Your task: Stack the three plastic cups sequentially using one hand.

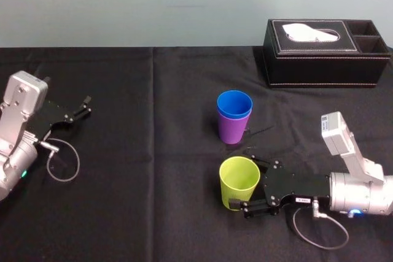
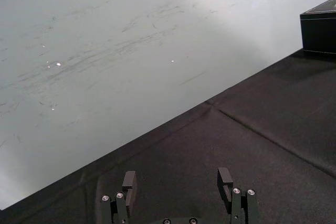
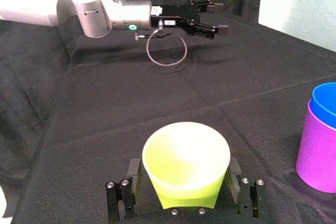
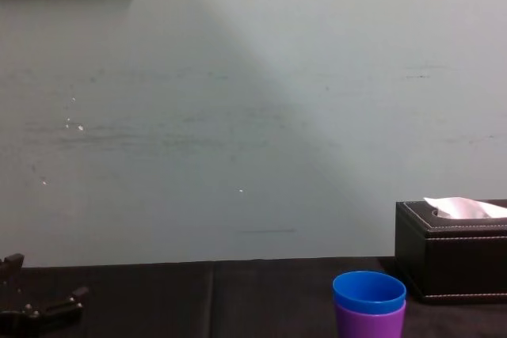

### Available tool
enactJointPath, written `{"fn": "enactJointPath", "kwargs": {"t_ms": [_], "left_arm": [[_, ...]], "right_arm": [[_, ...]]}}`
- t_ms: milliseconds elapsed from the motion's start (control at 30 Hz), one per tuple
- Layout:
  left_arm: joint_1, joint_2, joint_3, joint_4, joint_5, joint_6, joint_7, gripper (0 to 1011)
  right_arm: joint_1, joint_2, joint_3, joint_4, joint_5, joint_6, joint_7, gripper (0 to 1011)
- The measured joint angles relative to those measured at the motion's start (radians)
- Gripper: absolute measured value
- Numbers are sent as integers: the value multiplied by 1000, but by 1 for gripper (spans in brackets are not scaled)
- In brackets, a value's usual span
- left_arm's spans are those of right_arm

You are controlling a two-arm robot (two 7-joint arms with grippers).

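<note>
The yellow-green cup (image 1: 238, 173) stands upright on the black cloth, near the front and right of centre. My right gripper (image 1: 242, 181) is open around it, one finger on each side of its lower wall (image 3: 185, 167). Behind it, the blue cup (image 1: 234, 104) sits nested inside the purple cup (image 1: 233, 131), both upright. The right wrist view has this pair at its edge, blue (image 3: 326, 104) in purple (image 3: 317, 150); the chest view shows blue (image 4: 369, 290) over purple (image 4: 369, 322). My left gripper (image 1: 86, 106) rests open and holding nothing at the far left (image 2: 177, 178).
A black leather tissue box (image 1: 325, 50) stands at the back right of the table, behind the cups. The table is covered with black cloth (image 1: 153, 170) with bare room in the middle and left. A loop of cable (image 1: 61, 164) hangs by the left wrist.
</note>
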Motion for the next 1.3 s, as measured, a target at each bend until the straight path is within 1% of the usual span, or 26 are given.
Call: {"fn": "enactJointPath", "kwargs": {"t_ms": [300, 533, 567, 633, 933, 1300], "left_arm": [[0, 0, 0, 0, 0, 0, 0, 1011], [0, 0, 0, 0, 0, 0, 0, 1011], [0, 0, 0, 0, 0, 0, 0, 1011], [0, 0, 0, 0, 0, 0, 0, 1012], [0, 0, 0, 0, 0, 0, 0, 1011], [0, 0, 0, 0, 0, 0, 0, 1011]], "right_arm": [[-4, 3, 3, -4, 1, 0, -1, 1000], [-5, 4, 5, -5, 2, 0, -2, 865], [-6, 4, 5, -6, 2, -1, -2, 814], [-6, 4, 5, -6, 2, -1, -2, 771], [-7, 5, 6, -7, 3, -1, -3, 736], [-7, 6, 6, -7, 3, -1, -3, 735]]}}
